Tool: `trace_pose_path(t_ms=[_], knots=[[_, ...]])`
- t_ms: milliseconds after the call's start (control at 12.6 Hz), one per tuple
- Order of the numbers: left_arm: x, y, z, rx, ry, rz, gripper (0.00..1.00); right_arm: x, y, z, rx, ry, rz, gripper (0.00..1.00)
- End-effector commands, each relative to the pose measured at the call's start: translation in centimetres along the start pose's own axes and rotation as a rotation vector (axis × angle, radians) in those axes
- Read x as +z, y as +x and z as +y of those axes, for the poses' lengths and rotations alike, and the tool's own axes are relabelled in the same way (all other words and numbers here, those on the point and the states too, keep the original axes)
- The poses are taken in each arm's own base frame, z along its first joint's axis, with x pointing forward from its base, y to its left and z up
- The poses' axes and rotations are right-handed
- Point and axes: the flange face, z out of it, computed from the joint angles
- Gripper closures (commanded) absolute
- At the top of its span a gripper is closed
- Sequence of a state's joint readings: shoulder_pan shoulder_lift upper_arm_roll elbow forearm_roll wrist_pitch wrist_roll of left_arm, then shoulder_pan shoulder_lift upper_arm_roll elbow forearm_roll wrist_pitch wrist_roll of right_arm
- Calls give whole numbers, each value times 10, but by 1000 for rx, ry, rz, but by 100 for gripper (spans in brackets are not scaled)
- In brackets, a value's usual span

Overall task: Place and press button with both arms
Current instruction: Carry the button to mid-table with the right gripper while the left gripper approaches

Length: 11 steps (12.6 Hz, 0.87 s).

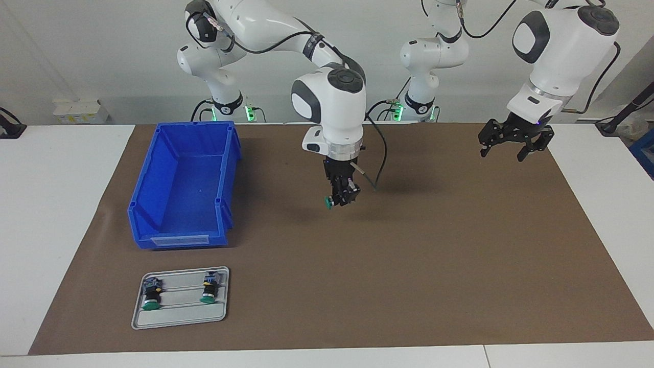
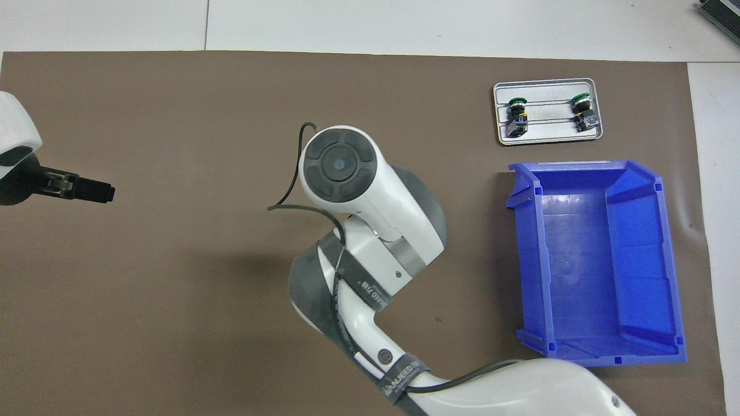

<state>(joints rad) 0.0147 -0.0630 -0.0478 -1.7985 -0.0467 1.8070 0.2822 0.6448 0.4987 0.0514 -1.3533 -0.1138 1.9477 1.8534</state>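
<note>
My right gripper (image 1: 341, 200) hangs over the middle of the brown mat, shut on a green-capped button (image 1: 328, 203) whose cap sticks out sideways toward the blue bin. From overhead the arm's wrist hides both gripper and button. My left gripper (image 1: 503, 147) waits in the air over the mat's left-arm end, open and holding nothing; overhead, the left gripper (image 2: 95, 189) shows only as a dark tip. Two more buttons (image 1: 151, 296) (image 1: 209, 290) lie on the grey tray (image 1: 179, 317); the same buttons (image 2: 516, 114) (image 2: 584, 110) appear overhead.
An empty blue bin (image 1: 184, 186) stands toward the right arm's end, with the grey tray (image 2: 546, 134) farther from the robots than it. The blue bin (image 2: 595, 260) has its open front facing the tray. The brown mat (image 1: 434, 266) covers most of the table.
</note>
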Motion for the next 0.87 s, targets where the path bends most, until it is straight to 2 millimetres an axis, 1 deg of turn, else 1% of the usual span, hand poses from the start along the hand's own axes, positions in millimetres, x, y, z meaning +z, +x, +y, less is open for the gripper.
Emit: trace_pose_path(t_ms=[0,79,159,238,318,397,477,556,636,715,795], knots=[[1,-3,4,114,-4,20,0,22,-57,35,20,-47,31,100],[1,-3,5,190,-2,22,0,31,-82,46,33,-58,44,100],[2,-4,6,275,-4,19,0,48,-102,60,49,-75,71,100],[8,-7,7,345,-7,11,0,60,-121,75,54,-68,72,100],[13,-8,7,411,-2,19,0,72,-124,85,76,-69,72,100],[16,-8,7,483,13,43,0,75,-126,95,79,-62,64,100],[18,-7,6,551,26,59,0,87,-133,107,87,-42,43,100],[19,-4,13,609,29,64,0,96,-136,119,121,-8,14,100],[21,-5,14,632,27,60,0,104,-142,134,111,-13,13,100],[27,-4,25,678,21,52,0,106,-144,141,107,-22,18,100],[32,-4,32,688,14,45,0,106,-143,144,111,-32,27,100]])
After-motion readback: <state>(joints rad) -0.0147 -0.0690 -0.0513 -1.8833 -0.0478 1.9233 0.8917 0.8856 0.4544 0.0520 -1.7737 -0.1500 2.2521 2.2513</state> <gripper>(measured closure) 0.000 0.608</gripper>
